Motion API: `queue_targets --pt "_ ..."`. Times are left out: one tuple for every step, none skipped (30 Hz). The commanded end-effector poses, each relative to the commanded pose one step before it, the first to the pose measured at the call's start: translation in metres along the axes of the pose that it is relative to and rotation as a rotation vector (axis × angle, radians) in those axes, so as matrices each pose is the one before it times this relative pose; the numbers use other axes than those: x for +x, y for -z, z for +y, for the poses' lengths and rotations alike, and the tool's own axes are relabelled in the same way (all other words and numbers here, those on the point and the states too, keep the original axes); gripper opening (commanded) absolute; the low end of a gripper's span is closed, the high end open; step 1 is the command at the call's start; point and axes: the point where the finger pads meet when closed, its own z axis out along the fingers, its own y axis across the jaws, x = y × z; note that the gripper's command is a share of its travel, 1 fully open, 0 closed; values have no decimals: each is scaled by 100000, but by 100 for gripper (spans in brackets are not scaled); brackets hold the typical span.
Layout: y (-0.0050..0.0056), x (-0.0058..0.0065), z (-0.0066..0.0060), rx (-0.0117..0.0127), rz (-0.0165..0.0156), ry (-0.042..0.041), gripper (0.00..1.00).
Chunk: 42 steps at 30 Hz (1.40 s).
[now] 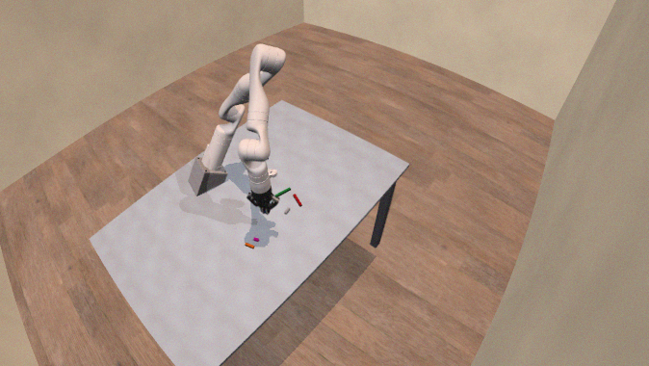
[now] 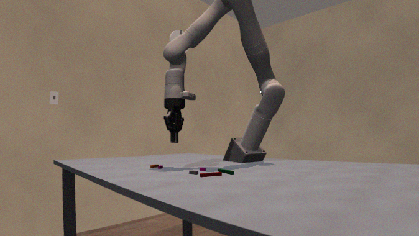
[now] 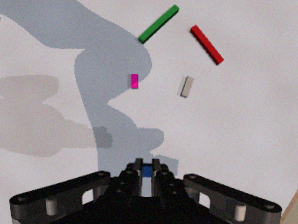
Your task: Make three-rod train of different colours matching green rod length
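My gripper (image 2: pixel 174 140) hangs well above the table, shut on a small blue rod (image 3: pixel 145 171) that shows between the fingertips in the wrist view. Below and ahead of it lie the green rod (image 3: pixel 158 23), a red rod (image 3: pixel 206 44), a grey rod (image 3: pixel 186 87) and a magenta rod (image 3: pixel 135 82), all flat and apart from each other. In the top view the gripper (image 1: pixel 264 207) is beside the green rod (image 1: pixel 283 192), the red rod (image 1: pixel 298 199) and the grey rod (image 1: pixel 287 211). A second magenta rod (image 1: pixel 256 239) and an orange rod (image 1: pixel 249 246) lie close together nearer the table's front.
The arm's base (image 1: pixel 206 177) stands on the table behind the rods. The table's right edge (image 1: pixel 366 212) is some way beyond the red rod.
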Motion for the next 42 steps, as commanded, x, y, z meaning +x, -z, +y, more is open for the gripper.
queue_targets --pt "223 14 -1053 -236 -315 -757 5" --pt "23 139 -848 34 -65 12 5" --pt "18 188 -925 28 -43 16 5" --pt "9 235 -952 16 -13 21 5" --pt "0 272 -930 0 19 26 5" --pt "-9 293 -862 -16 48 29 5" --pt "-15 291 -757 -30 67 31 5" --pt "-18 266 -625 -37 73 29 5" --pt "-18 221 -479 -37 68 25 5" --pt "-14 161 -329 -31 53 19 5" --pt "-9 96 -191 -20 33 11 5" --pt "-4 41 -79 -9 14 5 5" --pt "-1 6 -12 -1 2 1 5" --pt "0 0 0 0 0 0 5" --pt "0 0 0 0 0 0 5" --pt "0 0 0 0 0 0 5" --pt "0 0 0 0 0 0 5" --pt "0 0 0 0 0 0 5" --pt "0 0 0 0 0 0 5" --pt "0 0 0 0 0 0 5" --pt "0 0 0 0 0 0 5" --pt "0 0 0 0 0 0 5" --pt "0 0 0 0 0 0 5" --pt "0 0 0 0 0 0 5" --pt "-2 0 0 0 0 0 5" --pt "-13 0 0 0 0 0 5" --pt "-33 0 0 -1 0 1 5" --pt "-61 0 0 -1 0 1 5" --pt "-94 0 0 -1 0 1 5" --pt "-132 0 0 -1 0 0 5" --pt "-172 0 -1 -1 -1 0 5" --pt "-212 0 0 -1 1 1 5" --pt "0 0 0 0 0 0 5" --pt "0 0 0 0 0 0 5" --pt "-253 0 -1 1 -1 -1 5" --pt "-292 -1 0 -1 1 1 5" --pt "-328 0 -1 0 0 0 5" --pt "-361 0 -1 1 -1 -1 5" --pt "-389 0 0 -1 1 1 5" --pt "-413 0 0 0 0 0 5" --pt "-432 0 0 0 0 0 5" --pt "-445 0 -1 0 0 0 5"
